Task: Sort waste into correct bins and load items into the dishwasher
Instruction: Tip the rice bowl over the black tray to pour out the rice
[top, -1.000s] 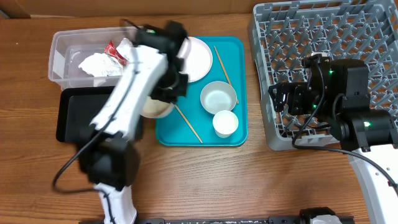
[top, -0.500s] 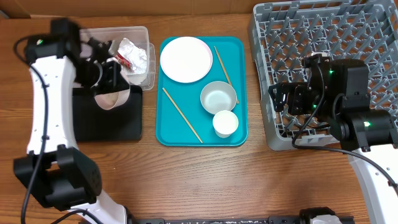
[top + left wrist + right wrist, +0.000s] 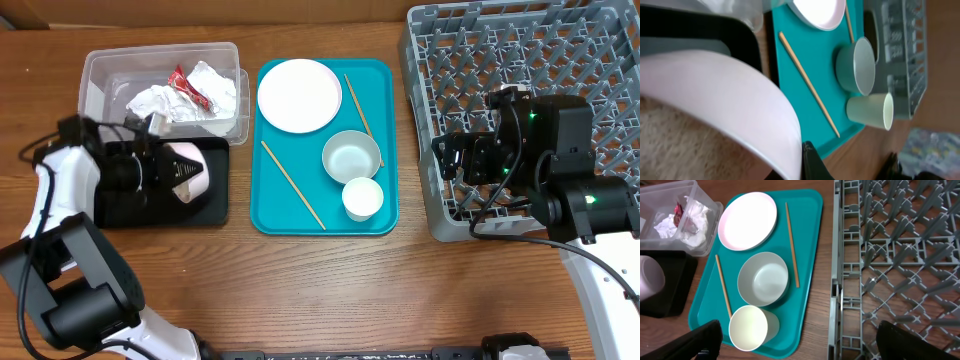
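My left gripper (image 3: 163, 170) is shut on the rim of a pale-pink bowl (image 3: 192, 170), held tipped on its side over the black tray (image 3: 215, 205). In the left wrist view the bowl (image 3: 730, 100) fills the left of the frame, with rice-like scraps (image 3: 670, 145) against it. The clear tub (image 3: 100, 75) holds white napkins (image 3: 160, 100) and a red packet (image 3: 188, 88). A white plate (image 3: 299, 95), bowl (image 3: 351, 157), cup (image 3: 362, 198) and two chopsticks (image 3: 293, 185) lie on the teal tray (image 3: 385, 80). My right gripper (image 3: 810, 345) is open and empty, over the dish rack (image 3: 560, 50).
The grey dish rack fills the right side and holds no dishes in view. The tub and black tray sit one behind the other at the left. Bare wooden table (image 3: 330, 290) runs along the front.
My left arm has swung from the teal tray's left edge out to the left with the pink bowl, which is now tipped over the black tray. The right arm has not moved.
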